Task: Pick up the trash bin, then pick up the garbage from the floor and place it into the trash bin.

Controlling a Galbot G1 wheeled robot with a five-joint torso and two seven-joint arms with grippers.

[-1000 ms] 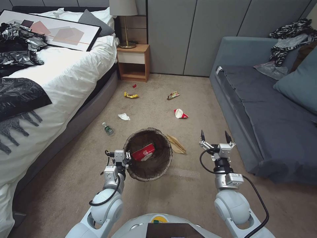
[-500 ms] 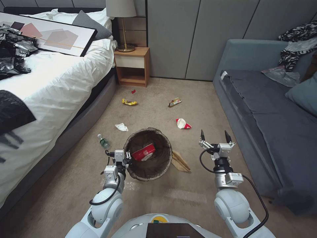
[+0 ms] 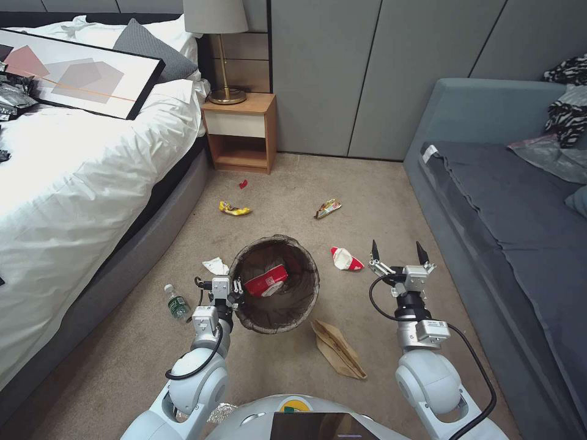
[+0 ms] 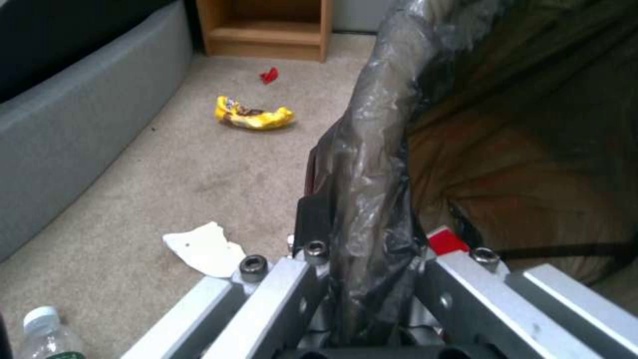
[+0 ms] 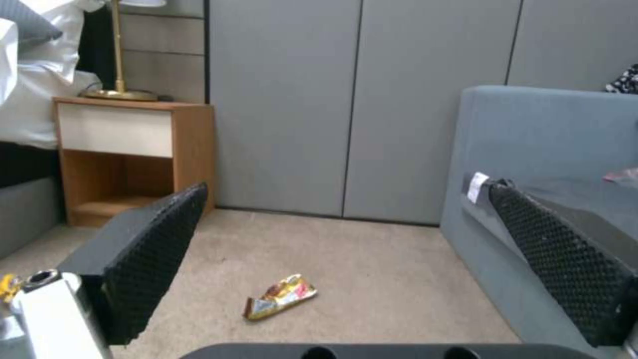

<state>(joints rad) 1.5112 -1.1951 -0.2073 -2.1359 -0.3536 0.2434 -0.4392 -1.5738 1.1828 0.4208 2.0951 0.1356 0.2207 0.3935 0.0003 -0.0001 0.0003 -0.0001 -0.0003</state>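
Note:
The trash bin (image 3: pixel 295 307), lined with a dark bag, hangs in front of me with my left gripper (image 3: pixel 235 293) shut on its near-left rim (image 4: pixel 372 164). A red-and-white box (image 3: pixel 266 281) lies inside it. My right gripper (image 3: pixel 397 250) is held open and empty to the bin's right, its black fingers (image 5: pixel 149 254) wide apart. Garbage lies around on the carpet: a red-and-white cup (image 3: pixel 347 259), a tan paper bag (image 3: pixel 338 349), a white tissue (image 3: pixel 215 266), a bottle (image 3: pixel 177 304), a yellow wrapper (image 3: pixel 234 209) and a colourful wrapper (image 3: pixel 328 208).
A bed (image 3: pixel 73 183) runs along the left and a grey-blue sofa (image 3: pixel 507 232) along the right, leaving a carpet strip between them. A wooden nightstand (image 3: pixel 241 131) with a lamp stands at the far wall. A small red scrap (image 3: pixel 243 183) lies before it.
The whole view has shifted: the camera has moved forward, so the floor litter now lies nearer, the tan bag on my side of the bin. Both arms and the held bin keep their pose.

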